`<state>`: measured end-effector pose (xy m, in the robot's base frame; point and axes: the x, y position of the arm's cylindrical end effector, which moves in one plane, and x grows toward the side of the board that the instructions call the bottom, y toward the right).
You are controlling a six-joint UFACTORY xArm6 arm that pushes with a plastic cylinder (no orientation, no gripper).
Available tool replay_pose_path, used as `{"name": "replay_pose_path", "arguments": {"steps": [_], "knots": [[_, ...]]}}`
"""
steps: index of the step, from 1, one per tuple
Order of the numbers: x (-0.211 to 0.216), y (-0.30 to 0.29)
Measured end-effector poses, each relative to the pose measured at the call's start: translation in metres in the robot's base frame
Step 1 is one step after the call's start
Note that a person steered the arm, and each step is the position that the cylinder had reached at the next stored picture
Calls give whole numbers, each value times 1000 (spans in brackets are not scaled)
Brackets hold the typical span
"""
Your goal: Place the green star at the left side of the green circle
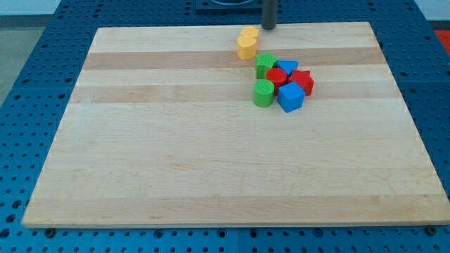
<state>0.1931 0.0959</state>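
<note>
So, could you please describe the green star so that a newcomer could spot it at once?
On the wooden board, find the block cluster near the view's top, right of centre. The green star is its top-left piece, below the yellow blocks. Unlike the round green circle beneath it, its outline is notched.

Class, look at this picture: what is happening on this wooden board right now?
A robot arm's dark rod is working the wooden board. My tip sits at the board's top edge, just to the right of the yellow blocks, touching nothing. Below it, the other blocks are bunched together: the green star lies just above the green circle, with the red blocks and blue blocks packed on their right. The star is not yet left of the circle.
</note>
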Motion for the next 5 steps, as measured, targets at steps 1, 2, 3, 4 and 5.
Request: {"name": "replay_pose_path", "arguments": {"steps": [1,2,3,4,5], "knots": [[30,11],[74,11],[98,9],[116,-8],[135,-27]]}}
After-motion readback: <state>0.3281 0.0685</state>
